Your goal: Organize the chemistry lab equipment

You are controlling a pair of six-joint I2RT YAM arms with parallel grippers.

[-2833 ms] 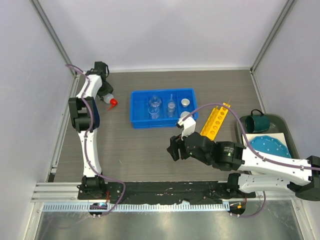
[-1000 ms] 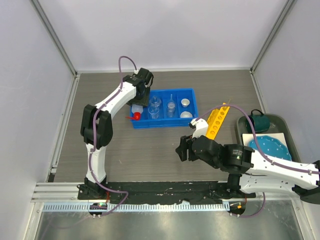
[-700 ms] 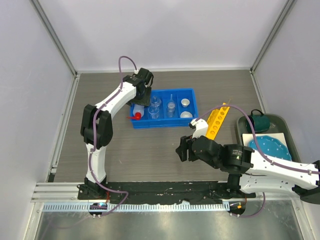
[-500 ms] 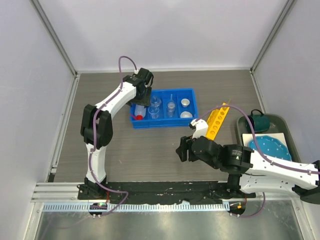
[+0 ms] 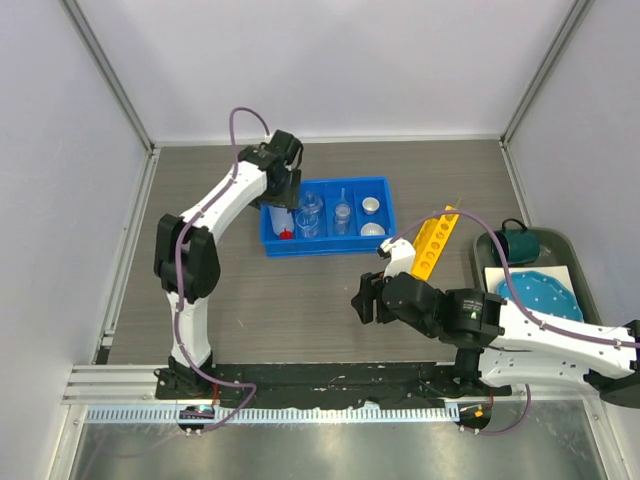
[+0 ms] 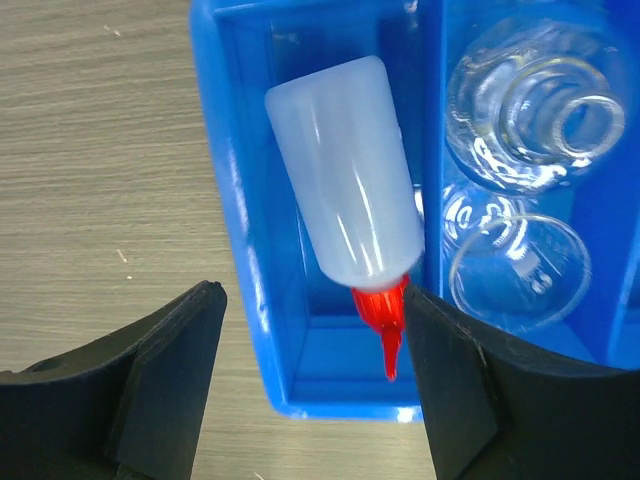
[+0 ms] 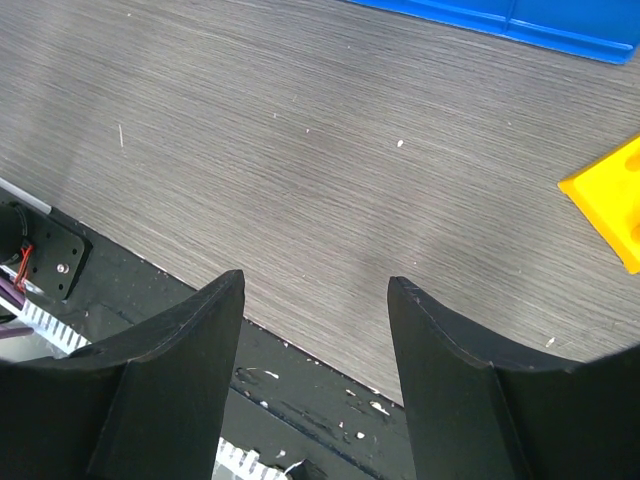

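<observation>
The red-capped squeeze bottle (image 6: 345, 190) lies on its side in the left compartment of the blue tray (image 5: 325, 247), with its cap (image 6: 385, 320) toward the near wall. My left gripper (image 6: 310, 300) hovers over it, open, one finger on each side of the cap; it also shows in the top view (image 5: 284, 198). A glass flask and a glass beaker stand in the neighbouring compartment. A glass funnel (image 5: 343, 212) and two white dishes (image 5: 371, 205) (image 5: 371, 229) are in the tray's right part. The yellow rack (image 5: 432, 243) lies right of the tray. My right gripper (image 5: 358, 298) is open and empty over bare table.
A grey tray at the right holds the teal mug (image 5: 518, 245) and the blue dotted plate (image 5: 540, 295). The right wrist view shows the rack's corner (image 7: 610, 205), the blue tray's edge (image 7: 520, 25) and the table's black near edge (image 7: 300, 380).
My left arm brought the squeeze bottle from the far left to the tray. In the last second the bottle shifted right into the left compartment and lies free. My right arm stayed still.
</observation>
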